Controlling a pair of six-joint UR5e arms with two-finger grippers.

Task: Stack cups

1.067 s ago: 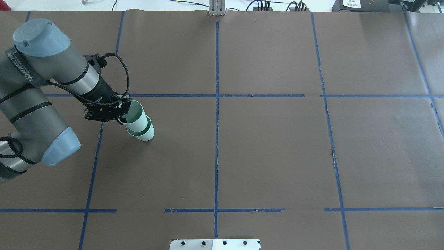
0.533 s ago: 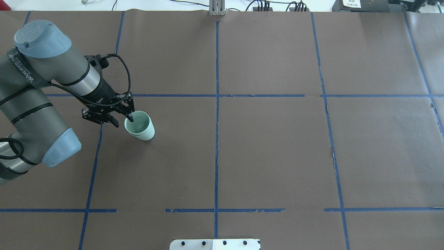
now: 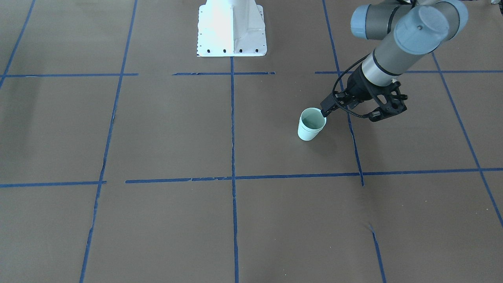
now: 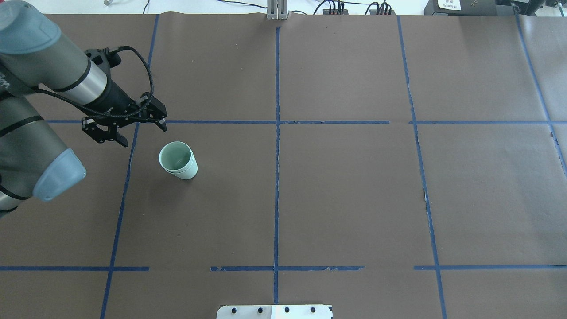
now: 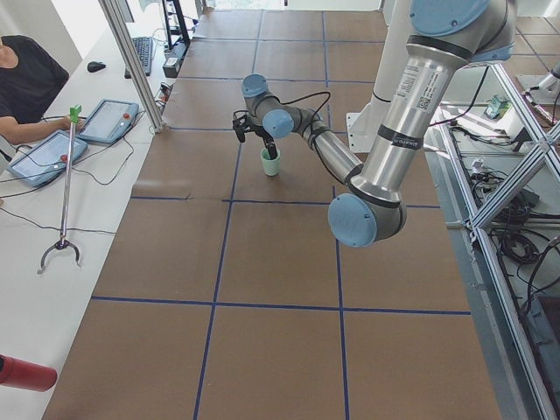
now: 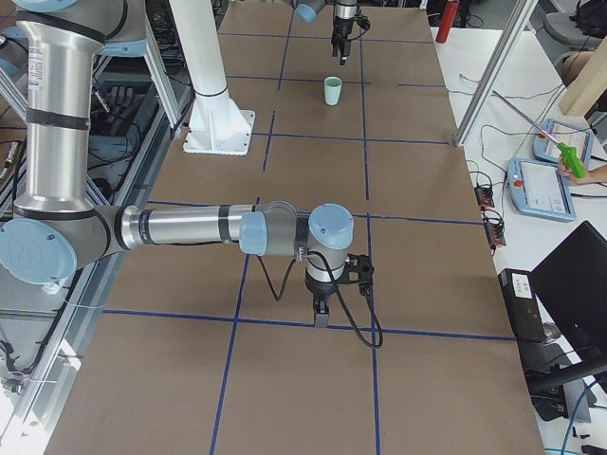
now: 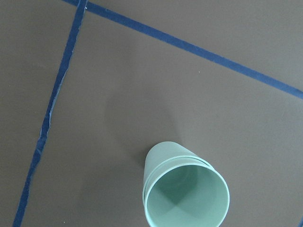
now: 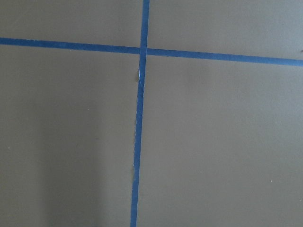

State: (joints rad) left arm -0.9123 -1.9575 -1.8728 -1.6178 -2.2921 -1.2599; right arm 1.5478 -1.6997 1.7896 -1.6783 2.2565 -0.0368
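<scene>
Two pale mint-green cups [image 4: 178, 160] stand nested, one inside the other, upright on the brown table, left of centre. The stack also shows in the front view [image 3: 311, 125], the left wrist view [image 7: 184, 196], and small in the left [image 5: 271, 161] and right [image 6: 333, 91] side views. My left gripper [image 4: 142, 135] is open and empty. It hovers above and just behind-left of the stack, also seen in the front view [image 3: 349, 116]. My right gripper [image 6: 321, 308] shows only in the right side view, high over bare table far from the cups. It is open.
Blue tape lines [image 4: 277, 133] divide the brown paper table cover into a grid. The robot's white base plate [image 3: 231, 27] sits at the near middle edge. Operators with tablets [image 5: 44, 153] and a grabber stick sit beyond the table's far side.
My left gripper let go of the upper cup, which dropped fully into the lower one. The gripper opened, then rose and drew back toward the far left, clear of the stack.
</scene>
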